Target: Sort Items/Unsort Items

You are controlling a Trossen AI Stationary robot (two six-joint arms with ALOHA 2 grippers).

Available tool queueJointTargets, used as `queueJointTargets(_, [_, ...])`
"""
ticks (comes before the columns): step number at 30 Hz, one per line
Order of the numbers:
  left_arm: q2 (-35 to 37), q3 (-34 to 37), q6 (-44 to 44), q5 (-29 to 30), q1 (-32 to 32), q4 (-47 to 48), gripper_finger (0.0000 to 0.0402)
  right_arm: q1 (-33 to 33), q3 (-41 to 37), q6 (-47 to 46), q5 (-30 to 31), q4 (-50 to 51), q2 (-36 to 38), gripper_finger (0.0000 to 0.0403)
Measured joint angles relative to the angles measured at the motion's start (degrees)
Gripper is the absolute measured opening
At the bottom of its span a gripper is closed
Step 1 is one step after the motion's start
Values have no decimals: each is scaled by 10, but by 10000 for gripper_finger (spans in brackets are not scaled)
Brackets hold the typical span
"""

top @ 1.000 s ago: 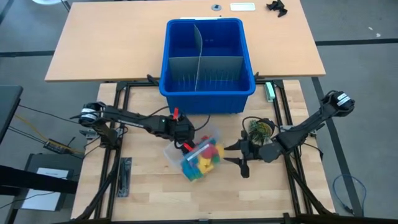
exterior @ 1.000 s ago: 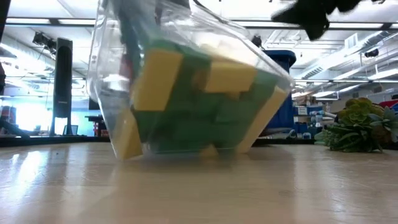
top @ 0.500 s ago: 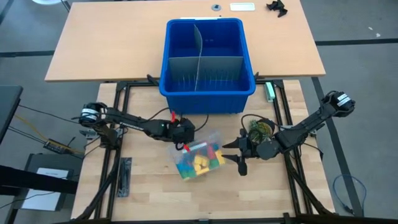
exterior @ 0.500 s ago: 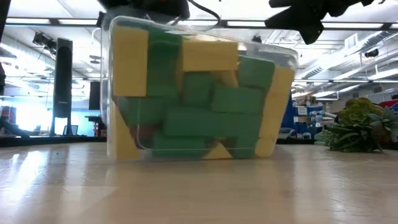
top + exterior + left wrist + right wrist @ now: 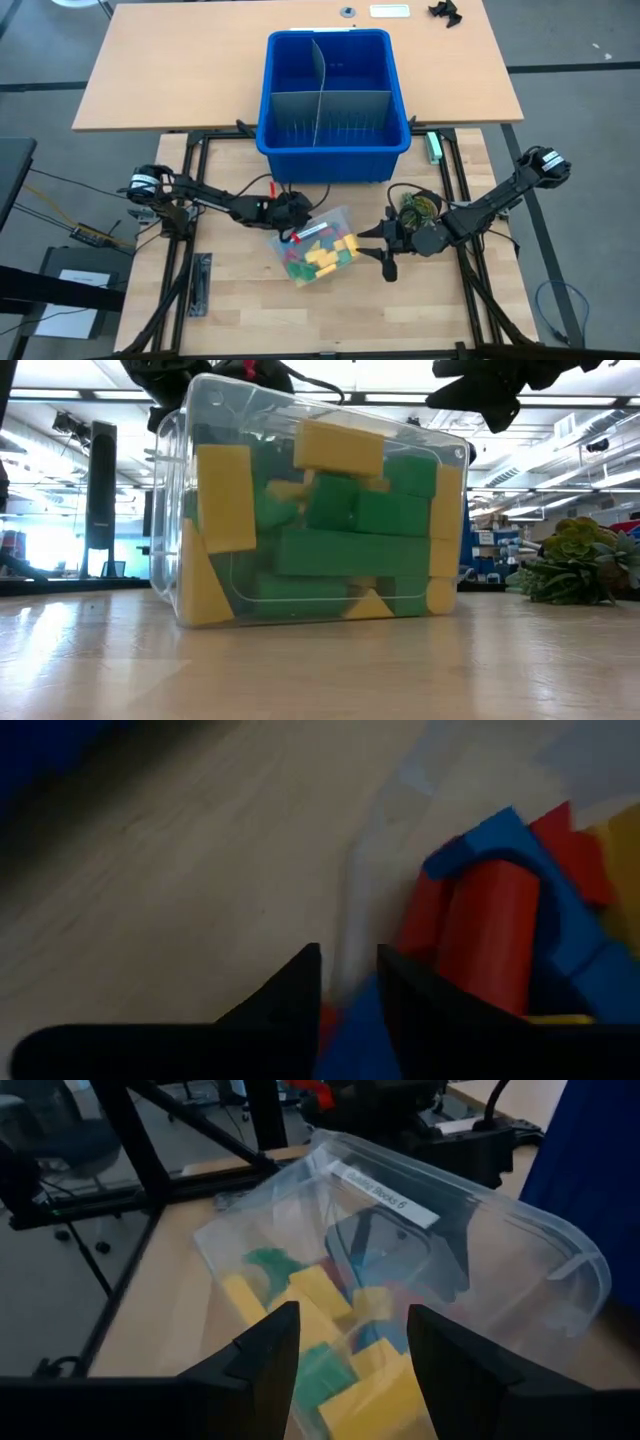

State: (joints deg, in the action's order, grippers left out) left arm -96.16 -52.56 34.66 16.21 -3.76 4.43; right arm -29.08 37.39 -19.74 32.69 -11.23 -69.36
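Observation:
A clear plastic box (image 5: 315, 245) full of the items, red, yellow, green and blue toy blocks (image 5: 330, 530), stands on its base at the middle of the wooden table. My left gripper (image 5: 292, 226) reaches from the left to the box's far left rim and is partly open and opening around its wall (image 5: 348, 982). My right gripper (image 5: 385, 250) hovers open just right of the box, above the table, with its fingers pointed at the box (image 5: 400, 1250) and nothing between them. My left gripper straddles the box's clear wall at its rim (image 5: 352, 945), one finger inside among the blocks and one (image 5: 295, 990) outside over the table. It slants down from the table's left side. The box rests flat on the table.
A large blue bin (image 5: 335, 95) with grey dividers stands beyond the box at the table's far edge. A small green plant-like object (image 5: 418, 207) lies right of the box, behind my right gripper. Bare wood lies toward the near edge.
My left gripper has sunk and tipped its fingers further down. The clear box, tilted up on one edge a second ago, has come down level and now stands flat on the table. The blocks inside have shifted.

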Motion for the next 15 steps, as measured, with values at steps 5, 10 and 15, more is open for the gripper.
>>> queueJointTargets(5, [1,-34,-37,-92,7,30,167,0,0,0,3,52,0,187])
queueJointTargets(10, [14,-80,-54,-68,5,119,185,0,0,-23,5,101,0,187])
queueJointTargets(15, [25,-98,-83,24,-8,143,186,0,0,-32,7,109,0,187])
